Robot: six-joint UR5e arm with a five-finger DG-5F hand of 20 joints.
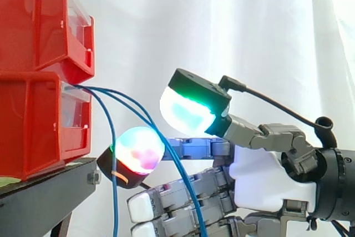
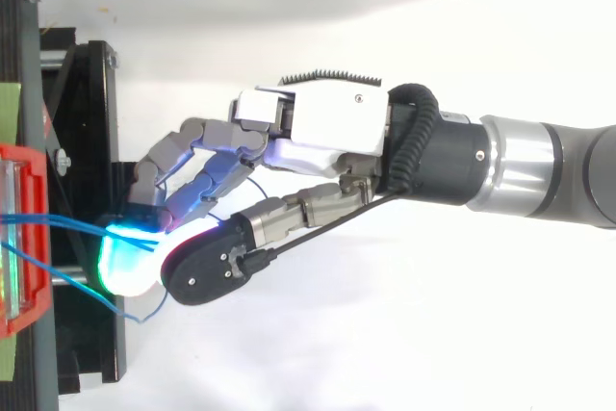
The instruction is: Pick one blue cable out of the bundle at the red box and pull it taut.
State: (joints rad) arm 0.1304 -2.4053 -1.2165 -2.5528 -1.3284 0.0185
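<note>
Fingers of the hand spread, pads apart about blue cables; just beside red box

- The bins are bright red with pale, clear fronts.
- The cables are thin and blue against the white curtain.
- The hand has a white palm and grey links.
- The upper pad glows white and cyan with a green edge, set in a black shell.
- The lower pad is blotched green, magenta and red.
- The stand is black.
- The arm runs black, silver, then grey.
</note>
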